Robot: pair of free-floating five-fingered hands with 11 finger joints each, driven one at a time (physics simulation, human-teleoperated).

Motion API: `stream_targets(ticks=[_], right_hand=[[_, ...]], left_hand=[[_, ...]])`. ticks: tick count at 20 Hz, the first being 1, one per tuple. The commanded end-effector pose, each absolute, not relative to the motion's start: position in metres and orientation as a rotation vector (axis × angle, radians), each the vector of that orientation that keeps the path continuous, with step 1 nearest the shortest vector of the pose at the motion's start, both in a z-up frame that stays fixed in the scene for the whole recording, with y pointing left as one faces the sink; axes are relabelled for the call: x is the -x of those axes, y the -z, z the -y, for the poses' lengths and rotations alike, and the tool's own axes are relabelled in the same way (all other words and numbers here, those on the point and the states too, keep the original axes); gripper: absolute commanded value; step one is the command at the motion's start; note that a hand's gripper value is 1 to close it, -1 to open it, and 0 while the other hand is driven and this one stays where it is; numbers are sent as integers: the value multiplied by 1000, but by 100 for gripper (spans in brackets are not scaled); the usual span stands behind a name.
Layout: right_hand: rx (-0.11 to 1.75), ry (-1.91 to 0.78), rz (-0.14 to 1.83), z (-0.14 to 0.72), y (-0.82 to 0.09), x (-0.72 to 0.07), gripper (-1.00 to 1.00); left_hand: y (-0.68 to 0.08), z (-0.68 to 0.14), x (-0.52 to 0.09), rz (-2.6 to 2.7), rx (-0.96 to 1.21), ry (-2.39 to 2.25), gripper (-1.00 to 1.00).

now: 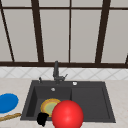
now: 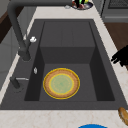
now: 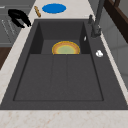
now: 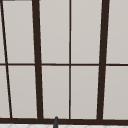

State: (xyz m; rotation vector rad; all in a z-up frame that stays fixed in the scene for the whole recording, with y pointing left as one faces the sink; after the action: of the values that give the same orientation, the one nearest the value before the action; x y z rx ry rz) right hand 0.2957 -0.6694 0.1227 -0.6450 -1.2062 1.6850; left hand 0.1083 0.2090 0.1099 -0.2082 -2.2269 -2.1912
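A black robot hand (image 1: 42, 119), fingers loosely curled and holding nothing, hovers at the round yellow-rimmed ceramic plate's (image 1: 49, 106) seven o'clock; the plate looks stiff, slippery, breakable, best gripped by its rim.

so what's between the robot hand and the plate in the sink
In the left side view, between the robot hand and the yellow-rimmed plate lie just the counter edge and the dark sink wall; nothing else sits there.

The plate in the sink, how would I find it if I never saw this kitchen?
Look for the dark sink under the window. Its deeper basin sits on the left, below the faucet, and the plate lies flat on its floor. It is round, with an orange-yellow rim and green middle, unlike the blue plate on the counter.
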Motion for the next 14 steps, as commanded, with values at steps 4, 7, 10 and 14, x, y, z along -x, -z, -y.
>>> stream_targets(ticks=[4, 7, 10, 14], right_hand=[[666, -1616, 1154, 655, -149, -298, 100], [683, -1612, 1137, 649, -161, -299, 100], [716, -1605, 1127, 643, -177, -300, 100], [725, -1606, 1129, 630, -198, -302, 100]], left_hand=[[-110, -209, -108, 2227, 208, 2191, 0], [-110, -209, -108, 2227, 208, 2191, 0], [-110, -209, -108, 2227, 208, 2191, 0], [-110, -209, -108, 2227, 208, 2191, 0]])
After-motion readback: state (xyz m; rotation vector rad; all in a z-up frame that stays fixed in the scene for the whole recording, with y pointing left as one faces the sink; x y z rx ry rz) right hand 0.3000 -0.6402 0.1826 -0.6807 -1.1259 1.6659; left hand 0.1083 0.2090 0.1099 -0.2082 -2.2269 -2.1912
